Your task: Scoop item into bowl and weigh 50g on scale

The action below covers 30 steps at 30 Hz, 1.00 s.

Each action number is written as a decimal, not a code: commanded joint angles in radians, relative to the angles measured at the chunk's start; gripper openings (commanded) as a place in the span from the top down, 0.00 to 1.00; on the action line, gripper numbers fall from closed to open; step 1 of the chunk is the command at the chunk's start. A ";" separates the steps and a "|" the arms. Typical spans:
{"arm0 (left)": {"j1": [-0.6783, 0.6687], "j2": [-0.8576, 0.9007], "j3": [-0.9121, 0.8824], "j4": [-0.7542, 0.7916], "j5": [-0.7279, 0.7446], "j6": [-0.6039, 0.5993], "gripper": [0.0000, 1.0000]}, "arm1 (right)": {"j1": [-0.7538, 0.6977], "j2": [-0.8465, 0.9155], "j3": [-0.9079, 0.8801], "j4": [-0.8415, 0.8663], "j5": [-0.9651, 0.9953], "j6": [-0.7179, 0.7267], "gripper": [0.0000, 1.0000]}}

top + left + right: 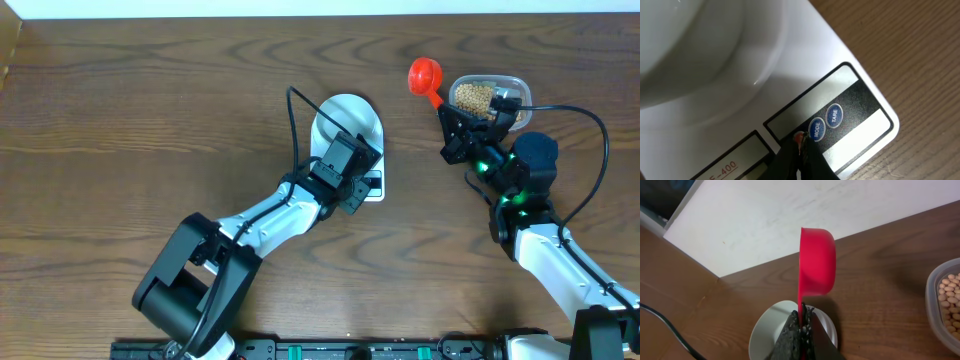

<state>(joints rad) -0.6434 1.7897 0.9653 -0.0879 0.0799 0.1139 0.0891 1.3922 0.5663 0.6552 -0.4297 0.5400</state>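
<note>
Your left tool, closed, at MODE button of scale, lower centre, your right tool clamping red scoop.

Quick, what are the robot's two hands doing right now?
Left gripper: closed, holding nothing, tip by the MODE button on the scale.
Right gripper: closed on the handle of the red scoop.

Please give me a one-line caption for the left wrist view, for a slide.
Shut left gripper tip beside the MODE button of the scale, with the bowl on it.
</note>
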 commanded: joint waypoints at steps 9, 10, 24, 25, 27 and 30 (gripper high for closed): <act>0.003 0.021 0.020 0.008 0.010 0.029 0.93 | -0.003 -0.001 0.016 0.007 0.002 -0.018 0.99; 0.003 0.021 0.020 0.008 0.010 0.033 0.93 | -0.003 -0.001 0.016 0.007 0.002 -0.018 0.99; 0.003 0.033 0.020 0.015 0.024 0.069 0.93 | -0.003 -0.001 0.016 0.006 0.002 -0.018 0.99; 0.003 0.033 0.020 0.015 0.024 0.069 0.93 | -0.003 -0.001 0.016 0.006 0.002 -0.018 0.99; 0.003 0.033 0.020 0.015 0.024 0.069 0.93 | -0.003 -0.001 0.016 0.006 0.002 -0.018 0.99; 0.010 0.034 0.020 0.015 0.025 0.066 0.92 | -0.003 -0.001 0.016 0.006 0.002 -0.018 0.99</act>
<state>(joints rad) -0.6434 1.8103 0.9653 -0.0738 0.0990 0.1631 0.0891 1.3922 0.5663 0.6556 -0.4297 0.5400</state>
